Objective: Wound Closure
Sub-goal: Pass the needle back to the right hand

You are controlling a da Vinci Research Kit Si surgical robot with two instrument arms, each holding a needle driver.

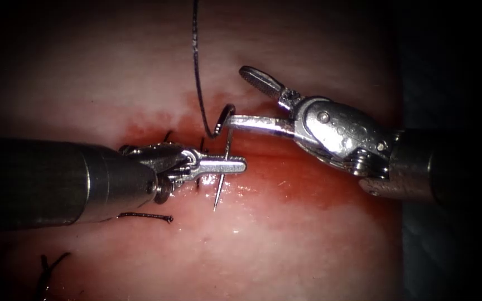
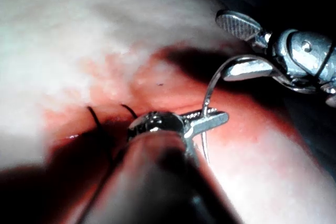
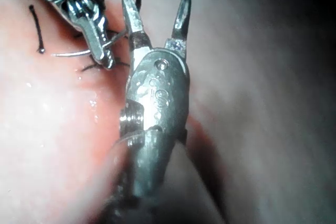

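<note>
Left tool (image 1: pixel 235 165): it was the thing closest to the endoscope, coming in from the left with its thick shaft low over the tissue. Its jaws were clenched on the needle, near the middle of the curve. It also appeared in the left wrist view (image 2: pixel 212 119) and in the right wrist view (image 3: pixel 105 51).

Cut ends of thread (image 1: pixel 146 215): short dark pieces lay on the tissue below the left tool's shaft, near earlier stitches.

Needle (image 1: pixel 221 184): it was held almost upright in the endoscope view. The pointed end was below the left tool's jaws, over the tissue. I could not tell if the point touched the surface. The upper end curved toward the lower jaw of the right tool. In the left wrist view the needle (image 2: pixel 207 100) showed the same curve.

Thread (image 1: pixel 196 72): it ran down from the top edge and curled at the needle's upper end.

Tissue (image 1: pixel 308 239): pale, with red fluid (image 1: pixel 285 184) around the cut.

Right tool (image 1: pixel 238 95): it came in from the right, jaws spread wide apart, holding nothing. The lower jaw was just beside the needle's upper end. The right wrist view (image 3: pixel 156 11) showed the same spread.
</note>
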